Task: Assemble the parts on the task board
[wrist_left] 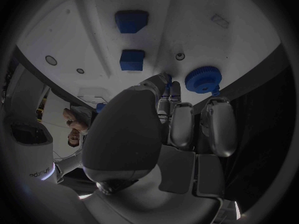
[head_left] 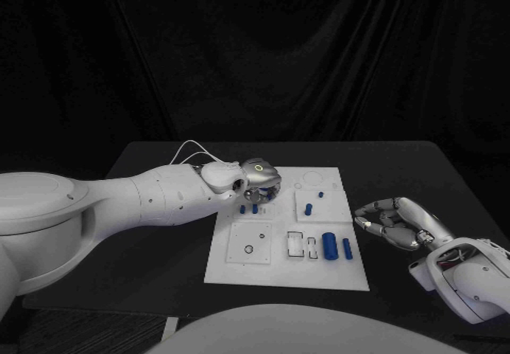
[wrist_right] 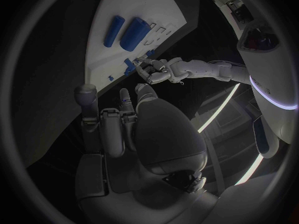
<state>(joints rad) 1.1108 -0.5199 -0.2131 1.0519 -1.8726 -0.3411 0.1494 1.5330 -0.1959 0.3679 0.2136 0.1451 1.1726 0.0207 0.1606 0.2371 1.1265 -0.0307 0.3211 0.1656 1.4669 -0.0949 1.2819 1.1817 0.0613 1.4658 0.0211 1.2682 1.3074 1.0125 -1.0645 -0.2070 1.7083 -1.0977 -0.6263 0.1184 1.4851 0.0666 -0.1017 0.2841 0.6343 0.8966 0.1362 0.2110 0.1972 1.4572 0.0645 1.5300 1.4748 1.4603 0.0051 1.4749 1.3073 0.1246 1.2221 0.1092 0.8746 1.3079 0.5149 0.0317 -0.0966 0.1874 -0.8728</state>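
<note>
— What's over on the left?
— The left hand (head_left: 255, 181) hangs over the white rectangular task board (head_left: 245, 269), fingers curled down by two small blue block parts (head_left: 249, 209); whether it pinches anything, I cannot tell. A blue toothed gear (wrist_left: 202, 78) sits beside its fingertips.
— And rightward?
— A thick blue cylinder (head_left: 331, 245) and a slim blue rod (head_left: 348, 248) lie near the board's right edge. The right hand (head_left: 391, 223) hovers over the black tabletop (head_left: 425, 169) beyond that edge, fingers curled in, holding nothing.

I count one white task board (head_left: 271, 269) on my table. On it I see two long blue cylinders (head_left: 331, 245), four small blue pegs (head_left: 308, 209), and one blue gear (wrist_left: 202, 79) by my left hand's fingers. Two hands total.
</note>
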